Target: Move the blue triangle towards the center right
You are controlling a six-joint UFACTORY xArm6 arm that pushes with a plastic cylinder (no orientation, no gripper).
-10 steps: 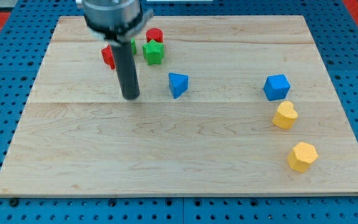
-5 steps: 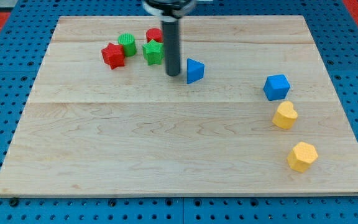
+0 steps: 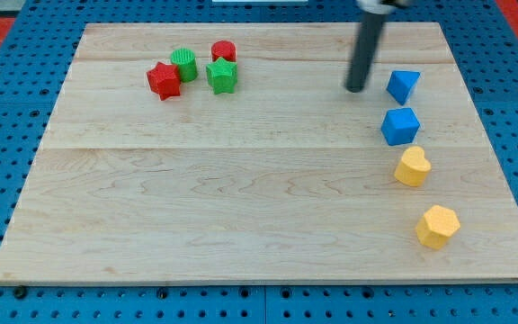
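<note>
My tip [image 3: 356, 89] sits just left of the blue triangle [image 3: 403, 85] — not touching, holding nothing. The blue cube [image 3: 400, 126] sits just below.

my tip [image 3: 356, 89] sits low at the view's upper right, the dark rod rising straight up out of view.

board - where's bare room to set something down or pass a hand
Free: the wide stretch of board from the red star cluster across to the yellow blocks. Crowded: the view's right edge, where my tip sits just left of the blue triangle, above the blue cube.
</note>
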